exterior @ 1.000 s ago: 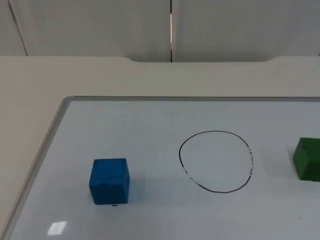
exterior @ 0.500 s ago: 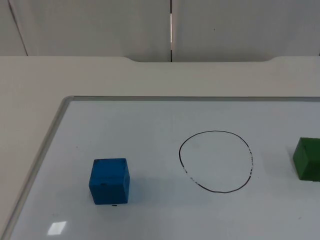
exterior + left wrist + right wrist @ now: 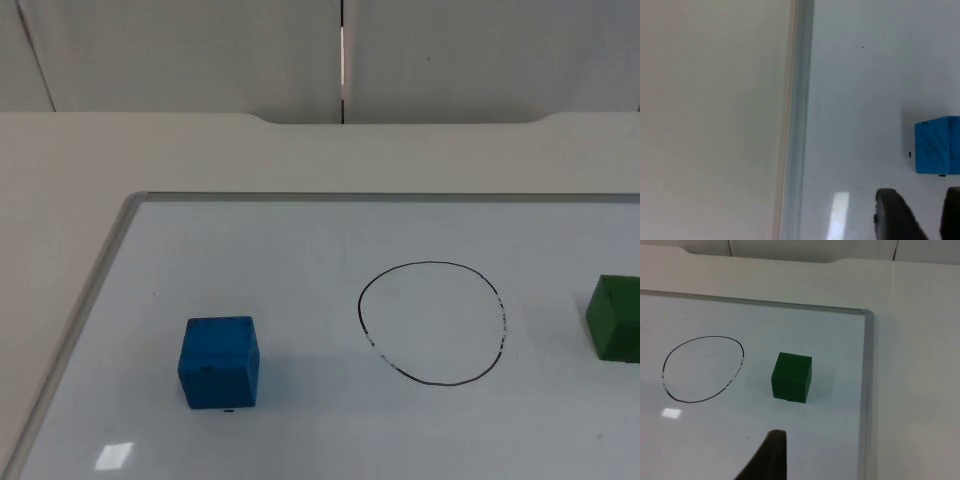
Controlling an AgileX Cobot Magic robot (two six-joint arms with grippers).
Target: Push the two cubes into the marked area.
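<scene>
Both cubes are lying outside the drawn circle (image 3: 431, 322): blue cube (image 3: 220, 361) left of it, green cube (image 3: 614, 317) right, nothing pushed yet, the left gripper (image 3: 920, 212) waiting near the blue cube with fingers nearly closed, the right gripper's (image 3: 767, 457) fingers impossible to judge.

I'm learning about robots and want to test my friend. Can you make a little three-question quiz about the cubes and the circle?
1. True or false: the blue cube already sits inside the drawn circle.
2. Which cube lies near the whiteboard's right edge? A) blue B) green C) red
3. Fill in: the left tool hovers close to the ____ cube.

Key: 1. False, both cubes lie outside it, one on each side. 2. B, the green cube. 3. Blue.
</scene>
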